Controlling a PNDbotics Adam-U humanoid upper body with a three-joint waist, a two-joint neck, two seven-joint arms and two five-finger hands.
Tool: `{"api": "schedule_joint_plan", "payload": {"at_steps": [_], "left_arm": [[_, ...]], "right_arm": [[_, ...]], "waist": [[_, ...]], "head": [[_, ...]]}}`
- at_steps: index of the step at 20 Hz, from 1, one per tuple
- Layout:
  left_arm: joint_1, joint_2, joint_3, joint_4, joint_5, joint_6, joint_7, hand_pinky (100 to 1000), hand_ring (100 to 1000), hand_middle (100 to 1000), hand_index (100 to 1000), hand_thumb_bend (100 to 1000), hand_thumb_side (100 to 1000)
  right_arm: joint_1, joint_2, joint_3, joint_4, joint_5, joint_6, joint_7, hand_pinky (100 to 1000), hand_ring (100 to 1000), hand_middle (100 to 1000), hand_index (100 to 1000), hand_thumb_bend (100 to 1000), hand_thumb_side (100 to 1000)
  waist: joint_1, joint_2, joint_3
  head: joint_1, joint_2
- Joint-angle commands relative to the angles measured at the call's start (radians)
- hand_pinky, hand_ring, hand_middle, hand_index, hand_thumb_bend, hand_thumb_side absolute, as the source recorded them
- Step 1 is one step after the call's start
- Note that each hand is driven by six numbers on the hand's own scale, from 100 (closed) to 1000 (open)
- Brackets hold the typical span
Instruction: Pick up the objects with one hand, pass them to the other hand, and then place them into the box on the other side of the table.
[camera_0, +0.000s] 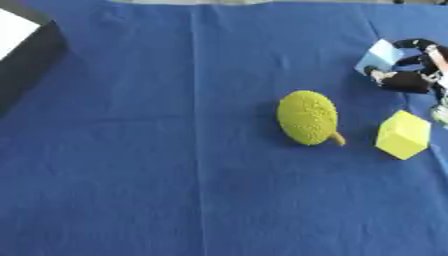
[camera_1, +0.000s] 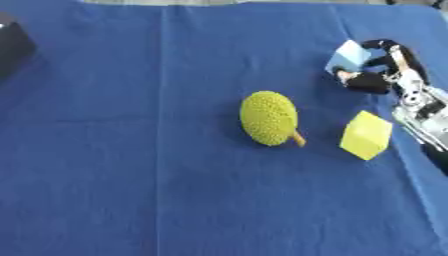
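Note:
My right hand (camera_1: 382, 70) comes in from the right edge, its fingers and thumb curled round a pale blue block (camera_1: 347, 56) near the right side of the blue cloth. A yellow-green spiky fruit with a short stem (camera_0: 307, 117) lies in the middle right of the cloth. To its right sits a yellow cube (camera_0: 403, 134), just below the hand. The black box with a white inside (camera_0: 24, 47) stands at the far left corner. My left hand shows in neither view.
A blue cloth (camera_0: 157, 165) covers the whole table. Its left and near parts hold nothing but the box at the far left.

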Motion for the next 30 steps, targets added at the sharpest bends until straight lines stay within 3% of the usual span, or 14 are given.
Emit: {"api": "schedule_joint_plan", "payload": {"at_steps": [1, 14, 19, 25, 30], "left_arm": [[-0.002, 0.025, 0.008, -0.010, 0.000, -0.001, -0.003, 714, 630, 680, 763, 100, 791], [-0.001, 0.025, 0.006, -0.012, -0.001, 0.001, -0.004, 715, 631, 680, 762, 100, 796], [0.000, 0.025, 0.006, -0.013, -0.001, 0.001, -0.005, 715, 632, 680, 762, 100, 794], [0.000, 0.025, 0.005, -0.014, -0.001, 0.002, -0.006, 716, 633, 680, 762, 100, 797], [0.000, 0.025, 0.004, -0.015, 0.000, 0.002, -0.007, 716, 633, 681, 760, 100, 797]], "right_arm": [[0.002, -0.028, -0.002, 0.003, -0.015, 0.006, 0.010, 646, 783, 916, 820, 417, 151], [-0.007, -0.029, 0.001, 0.006, -0.028, 0.024, -0.001, 650, 769, 887, 791, 413, 144], [-0.008, -0.029, 0.001, 0.011, -0.027, 0.036, -0.012, 656, 766, 875, 779, 339, 190], [-0.009, -0.028, 0.002, 0.010, -0.024, 0.051, -0.017, 652, 756, 865, 769, 267, 166], [-0.010, -0.027, 0.004, 0.009, -0.022, 0.053, -0.021, 650, 751, 850, 755, 260, 152]], "waist": [[0.003, -0.013, -0.001], [0.004, -0.009, -0.003], [0.005, -0.008, -0.004], [0.006, -0.007, -0.005], [0.006, -0.006, -0.005]], "head": [[0.000, -0.016], [-0.004, -0.016], [-0.005, -0.016], [-0.007, -0.015], [-0.008, -0.014]]}}
